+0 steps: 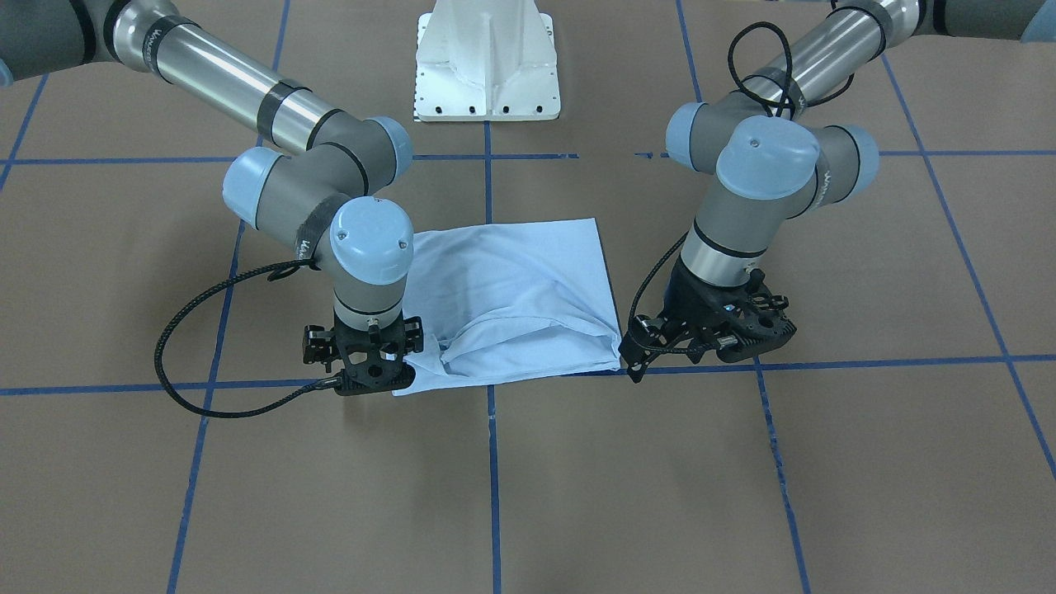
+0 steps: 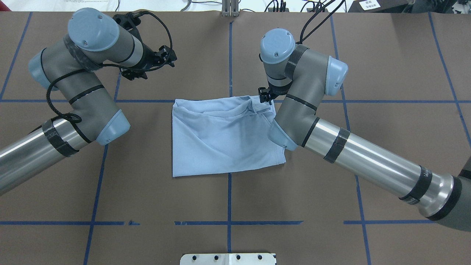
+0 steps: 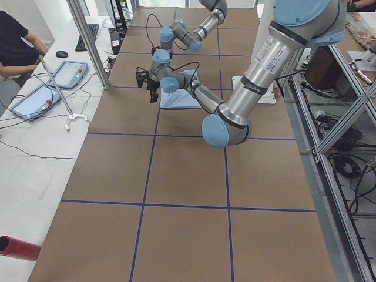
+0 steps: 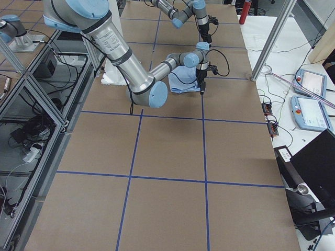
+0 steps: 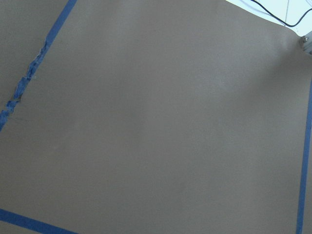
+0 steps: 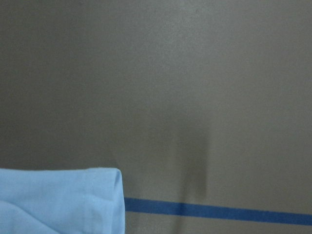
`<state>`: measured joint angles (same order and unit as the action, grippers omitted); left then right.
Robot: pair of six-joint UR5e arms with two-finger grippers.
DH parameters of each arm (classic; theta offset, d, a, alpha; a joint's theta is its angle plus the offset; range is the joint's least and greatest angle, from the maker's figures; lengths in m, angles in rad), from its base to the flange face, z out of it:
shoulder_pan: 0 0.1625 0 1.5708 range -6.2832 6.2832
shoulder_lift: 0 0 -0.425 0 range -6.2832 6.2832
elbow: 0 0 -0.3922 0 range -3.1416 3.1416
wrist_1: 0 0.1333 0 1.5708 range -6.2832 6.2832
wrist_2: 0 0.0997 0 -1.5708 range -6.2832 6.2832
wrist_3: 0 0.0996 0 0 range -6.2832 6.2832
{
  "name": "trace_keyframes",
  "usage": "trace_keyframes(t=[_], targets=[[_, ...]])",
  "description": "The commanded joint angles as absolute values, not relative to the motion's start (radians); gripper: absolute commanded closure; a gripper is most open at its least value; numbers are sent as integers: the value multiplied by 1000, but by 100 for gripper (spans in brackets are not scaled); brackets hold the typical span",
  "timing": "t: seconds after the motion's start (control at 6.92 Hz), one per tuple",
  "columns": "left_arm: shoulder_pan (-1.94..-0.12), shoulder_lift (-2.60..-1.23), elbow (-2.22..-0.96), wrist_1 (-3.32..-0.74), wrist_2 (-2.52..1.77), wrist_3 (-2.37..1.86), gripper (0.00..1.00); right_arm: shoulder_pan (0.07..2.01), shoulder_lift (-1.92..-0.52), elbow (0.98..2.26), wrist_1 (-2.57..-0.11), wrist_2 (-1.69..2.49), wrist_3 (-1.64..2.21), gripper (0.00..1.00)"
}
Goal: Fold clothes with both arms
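The pale blue T-shirt [image 1: 511,280] lies folded into a rough rectangle on the brown table, and also shows in the overhead view [image 2: 220,140]. Its print and label are hidden. My right gripper [image 1: 371,375] points down at the shirt's far corner on my right [image 2: 263,95]. Its fingers are hidden under its body. The right wrist view shows that corner [image 6: 58,200] lying flat, with nothing gripping it. My left gripper [image 1: 634,359] hangs in the air just off the shirt's other far corner. In the overhead view [image 2: 170,57] its jaws look apart and empty. The left wrist view shows only bare table.
The white pedestal base [image 1: 487,74] stands on my side of the table. Blue tape lines [image 2: 229,222] cross the brown surface. A seated operator [image 3: 17,47], tablets [image 3: 70,73] and a metal post [image 3: 88,41] are at the table's far edge.
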<state>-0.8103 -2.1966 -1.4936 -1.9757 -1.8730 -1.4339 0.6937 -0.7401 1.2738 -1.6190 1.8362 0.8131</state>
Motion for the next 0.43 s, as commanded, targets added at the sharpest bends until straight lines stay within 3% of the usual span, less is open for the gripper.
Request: trace_keyframes(t=[0.0, 0.29], targets=[[-810, -2194, -1494, -1976, -1873, -1430, 0, 700, -703, 1281, -1623, 1861, 819, 0], [-813, -2192, -1493, -1976, -1873, -1428, 0, 675, -690, 1293, -1628, 1871, 827, 0]])
